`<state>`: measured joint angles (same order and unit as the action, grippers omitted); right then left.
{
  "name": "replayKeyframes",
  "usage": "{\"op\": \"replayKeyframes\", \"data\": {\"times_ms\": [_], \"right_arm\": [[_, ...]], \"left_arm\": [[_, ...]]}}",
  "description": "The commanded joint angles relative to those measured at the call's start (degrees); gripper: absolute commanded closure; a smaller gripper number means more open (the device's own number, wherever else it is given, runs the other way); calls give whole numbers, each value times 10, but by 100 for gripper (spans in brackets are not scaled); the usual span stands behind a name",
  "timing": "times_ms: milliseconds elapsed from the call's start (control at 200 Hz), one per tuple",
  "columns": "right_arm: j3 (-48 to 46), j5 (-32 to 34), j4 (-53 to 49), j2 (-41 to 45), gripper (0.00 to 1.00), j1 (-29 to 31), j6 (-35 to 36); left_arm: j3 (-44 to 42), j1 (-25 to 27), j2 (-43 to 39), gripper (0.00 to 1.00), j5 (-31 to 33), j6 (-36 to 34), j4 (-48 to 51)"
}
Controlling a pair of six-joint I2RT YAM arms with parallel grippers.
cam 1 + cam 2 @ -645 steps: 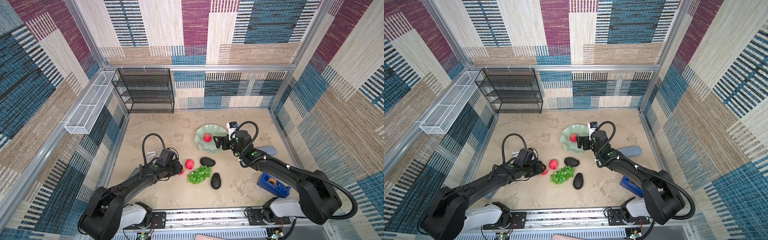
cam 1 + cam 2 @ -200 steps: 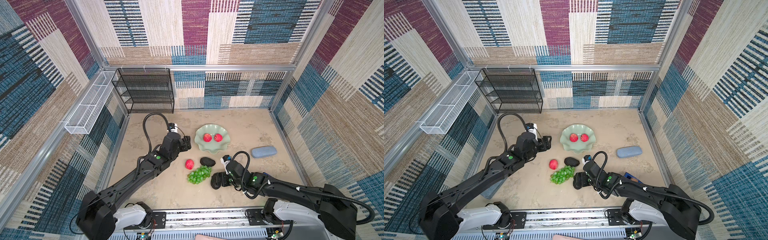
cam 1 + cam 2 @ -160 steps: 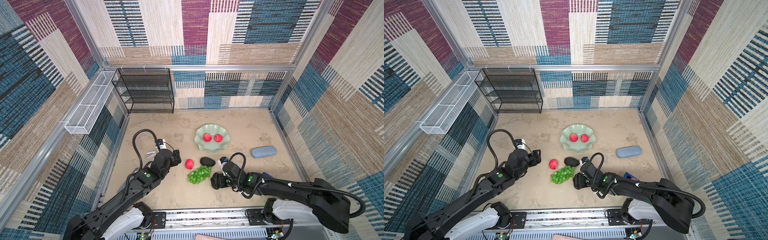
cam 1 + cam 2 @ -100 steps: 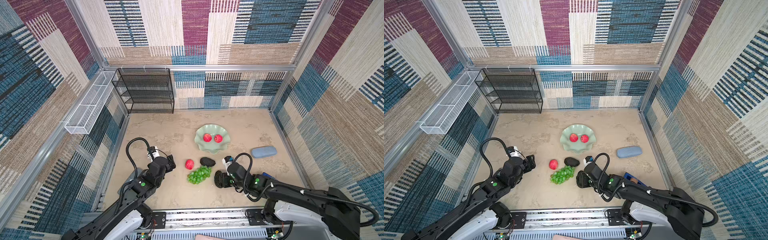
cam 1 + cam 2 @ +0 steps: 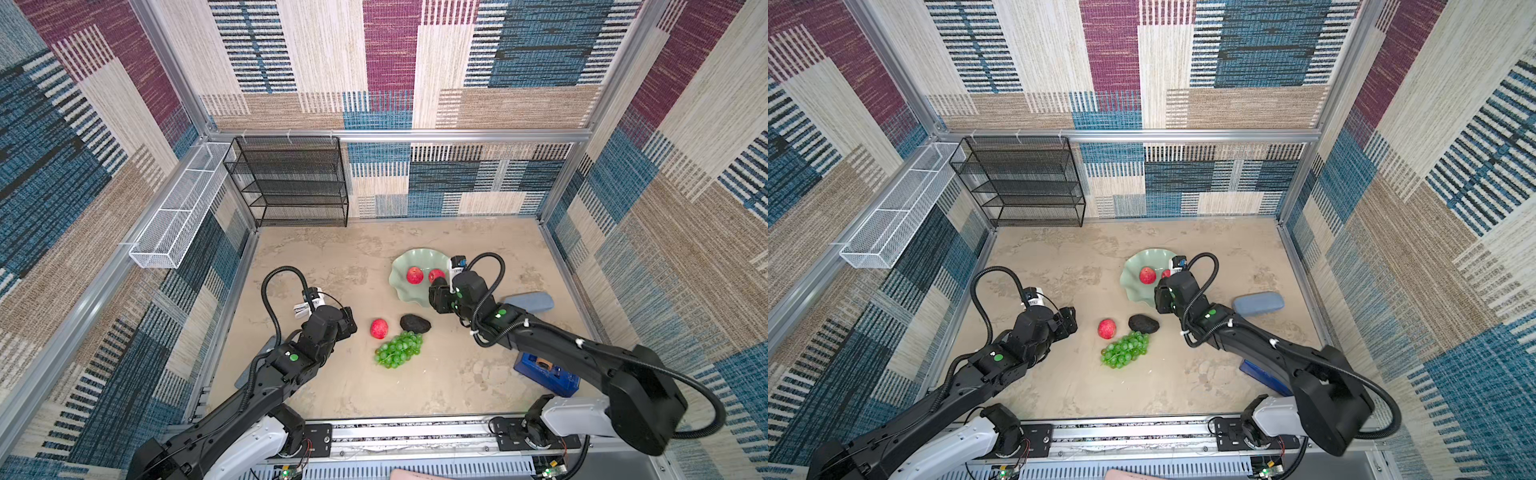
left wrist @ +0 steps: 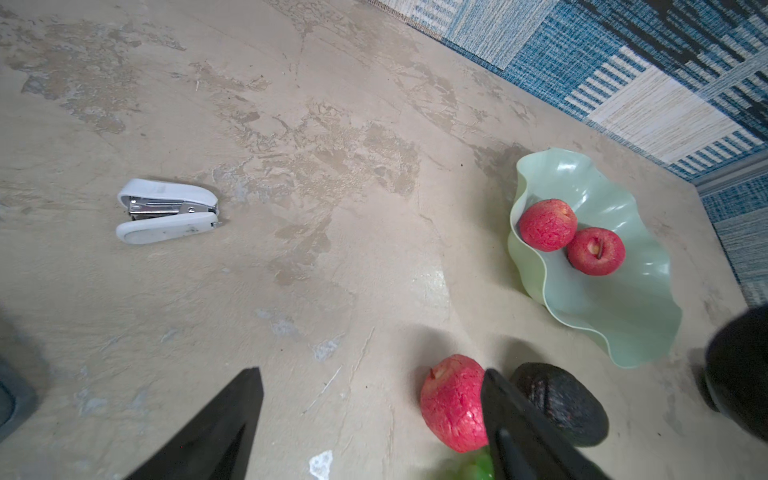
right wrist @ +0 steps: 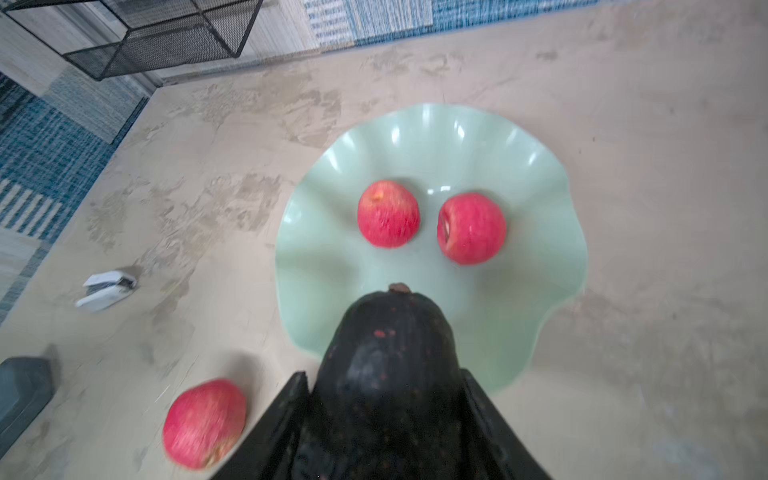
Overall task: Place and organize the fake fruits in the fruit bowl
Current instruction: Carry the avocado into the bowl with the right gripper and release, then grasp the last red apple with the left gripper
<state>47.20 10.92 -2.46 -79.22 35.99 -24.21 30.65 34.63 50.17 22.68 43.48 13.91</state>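
Note:
The mint-green fruit bowl (image 5: pixel 400 289) (image 7: pixel 540 249) holds two red apples (image 5: pixel 414 275) (image 7: pixel 388 214). My right gripper (image 5: pixel 436 297) (image 7: pixel 384 374) is shut on a dark avocado (image 7: pixel 390 353) and holds it over the bowl's near rim. On the table lie a third red apple (image 5: pixel 379 328) (image 6: pixel 453 403), a second avocado (image 5: pixel 414 323) (image 6: pixel 561 403) and green grapes (image 5: pixel 399 353). My left gripper (image 5: pixel 349 324) (image 6: pixel 371 372) stands open and empty just left of the loose apple, one finger (image 6: pixel 511 415) in front of the apple's side.
A white stapler (image 6: pixel 166 210) lies on the table left of the bowl. A grey-blue case (image 5: pixel 530 301) and a blue tape dispenser (image 5: pixel 544 372) sit on the right. A black wire shelf (image 5: pixel 291 183) and a white mesh basket (image 5: pixel 178 212) stand at the back left.
My right gripper shut on the front avocado and carried it up to the bowl's near rim. The left arm drew back from the bowl, then came in beside the loose apple with jaws wider.

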Motion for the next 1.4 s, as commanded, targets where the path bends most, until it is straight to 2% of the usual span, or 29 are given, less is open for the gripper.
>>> {"op": "replayKeyframes", "data": {"times_ms": [0, 180, 341, 466, 581, 786, 982, 1117, 1227, 1392], "right_arm": [[37, -34, 76, -68, 52, -31, 54], [97, -53, 94, -168, 51, -48, 68], [130, -55, 95, -224, 50, -51, 64], [141, -50, 88, -248, 43, -55, 55], [143, -51, 88, -247, 30, -57, 52], [152, -50, 84, -181, 15, -59, 61], [106, -57, 110, -54, 5, -59, 71], [20, -75, 151, 40, 1, -59, 75], [-30, -79, 142, 84, 0, -59, 69], [-91, -90, 136, 119, 0, -59, 64]], "left_arm": [[2, 0, -9, 15, -10, 9, 23], [-11, 0, -37, 15, -11, 19, 39], [-13, -1, -51, 15, -6, 20, 50], [-9, -1, -53, 15, -7, 16, 60], [-9, -1, -49, 15, -9, 13, 60], [-4, -1, -24, 15, -35, 5, 39], [15, 0, 38, 15, -95, -13, 14], [31, 0, 109, 16, -158, -20, -20], [58, 1, 180, 16, -207, -23, -33], [101, 4, 269, 18, -233, -29, -44]]}}
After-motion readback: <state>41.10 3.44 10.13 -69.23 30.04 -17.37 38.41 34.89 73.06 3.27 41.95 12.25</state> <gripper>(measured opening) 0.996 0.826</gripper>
